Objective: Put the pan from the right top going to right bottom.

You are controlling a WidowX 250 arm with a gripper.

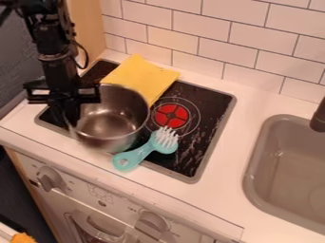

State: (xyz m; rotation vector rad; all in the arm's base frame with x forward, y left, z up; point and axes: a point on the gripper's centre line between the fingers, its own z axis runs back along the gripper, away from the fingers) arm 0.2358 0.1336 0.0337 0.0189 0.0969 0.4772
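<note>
At the left of the stove, the black gripper [70,110] hangs down at the left rim of a shiny metal pan [113,124]. It covers part of that rim, and its hold on the pan is hard to make out against the dark stove. The round pan has its opening facing up and stands over the left part of the black stovetop [213,104], with its near edge blurred. Whether its base touches the stovetop cannot be told.
A yellow cloth [143,76] lies at the back of the stove, behind the pan. By the pan's right side is a turquoise brush [143,153], beside the red burner mark [171,115]. The grey sink [285,175] is at right, a tiled wall [215,35] behind.
</note>
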